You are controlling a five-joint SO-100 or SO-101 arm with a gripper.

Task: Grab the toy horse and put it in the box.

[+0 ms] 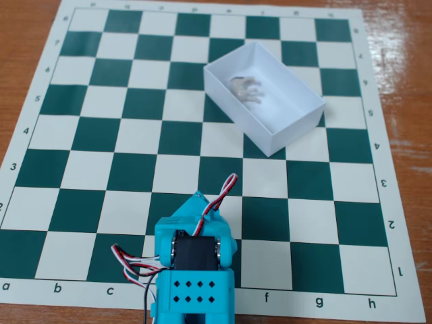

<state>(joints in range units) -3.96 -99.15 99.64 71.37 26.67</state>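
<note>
At the lower left of the fixed view the turquoise arm [194, 266] is folded low at the near edge of the chessboard mat [81, 169], with red, white and black servo wires [135, 266] looping out of its left side and another loop rising near its top. Only its housing shows; the fingers are hidden beneath the body, so I cannot tell whether they are apart or together, though nothing appears carried. Further right and higher, the box [283, 135] sits at an angle on the mat, well apart from the arm, open at the top with thin white walls. The toy horse [246, 88] lies inside it, toward the far left corner of the box floor and close to the wall. Judging from its looks, the horse is a small, light, rigid plastic piece, probably smooth and apt to slip or tip; the torso looks the safest place to pinch, since legs and neck are thin. With the horse in the box, the task reads as essentially done.
</note>
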